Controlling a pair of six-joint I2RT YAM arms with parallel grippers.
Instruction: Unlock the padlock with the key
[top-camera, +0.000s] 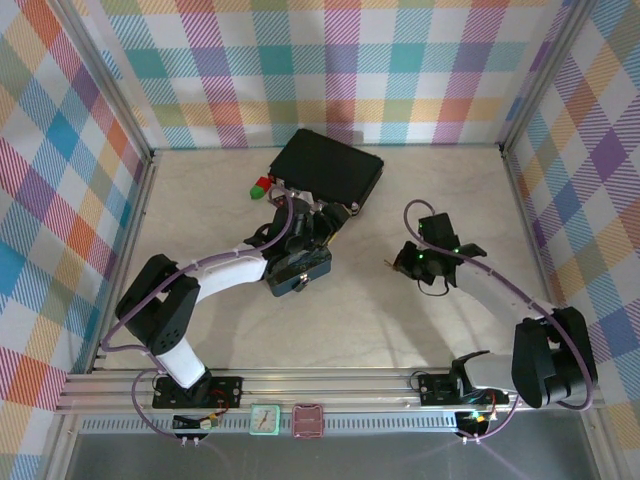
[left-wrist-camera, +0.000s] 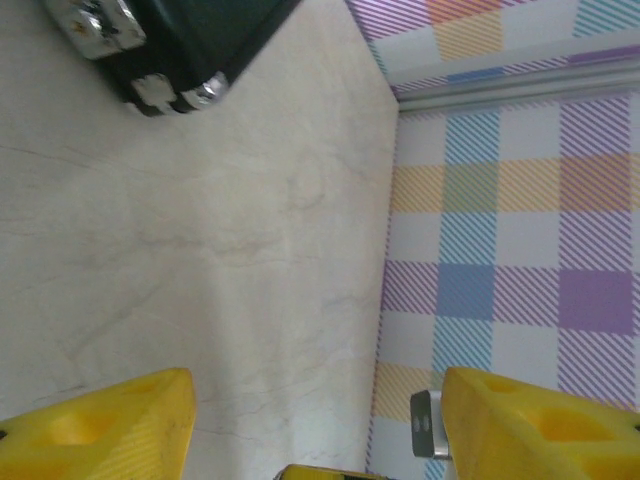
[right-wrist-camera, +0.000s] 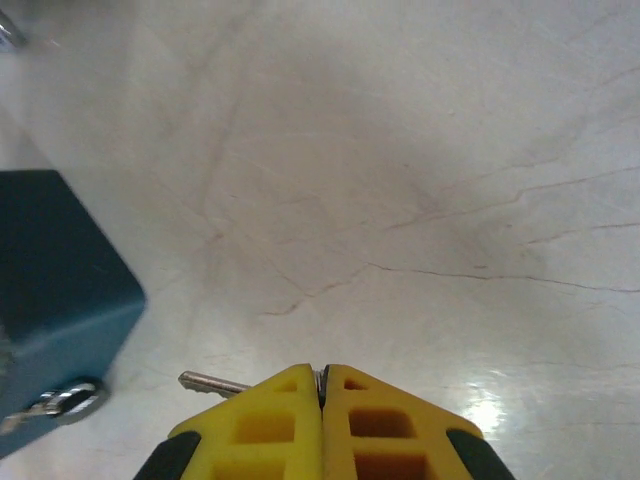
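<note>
The right gripper (right-wrist-camera: 322, 375) is pinching the key (right-wrist-camera: 205, 382).
Its jaws are pressing shut; the left gripper (left-wrist-camera: 315, 420) is hanging partly open, empty.

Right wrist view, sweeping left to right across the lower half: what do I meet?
blue tin → the key, its blade poking out leftward → right end effector, shut on the key

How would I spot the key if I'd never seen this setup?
Start at the pale marbled table and find the right gripper, the yellow two-fingered claw right of the blue tin. The key is pinched between its closed fingers, a thin dull-silver blade poking out sideways. Its slender, straight metal sets it apart from the broad, boxy blue tin beside it.
</note>
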